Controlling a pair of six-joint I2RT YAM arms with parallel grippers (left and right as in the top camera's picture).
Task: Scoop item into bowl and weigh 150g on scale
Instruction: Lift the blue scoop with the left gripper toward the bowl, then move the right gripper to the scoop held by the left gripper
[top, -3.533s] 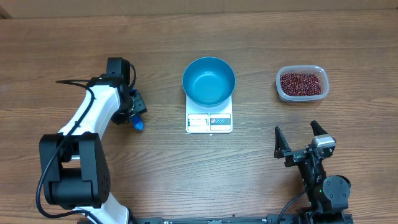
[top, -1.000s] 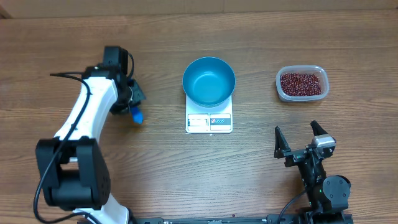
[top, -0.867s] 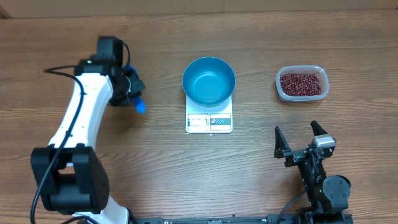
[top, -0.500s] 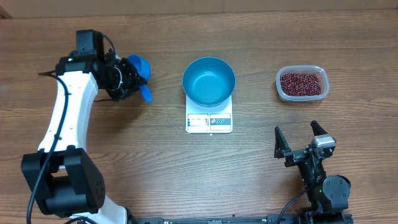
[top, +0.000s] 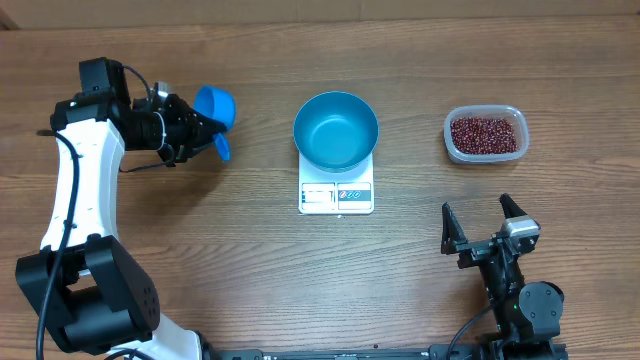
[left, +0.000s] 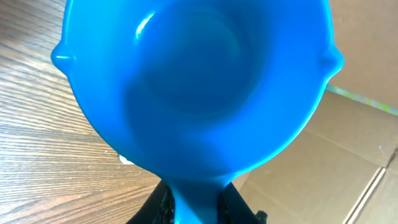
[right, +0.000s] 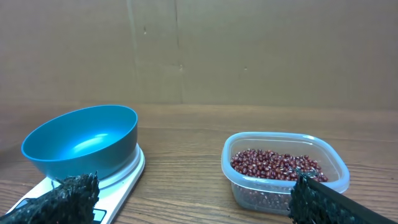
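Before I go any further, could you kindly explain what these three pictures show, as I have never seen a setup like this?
These are two robot arms at a wooden table. One picture looks down from above. The other two come from a camera on each wrist. The left gripper is shut on the handle of a small blue scoop, whose empty cup fills the left wrist view. The right gripper is open and holds nothing. On the table stand an empty blue bowl on a white scale, and a clear tub of red-brown beans.
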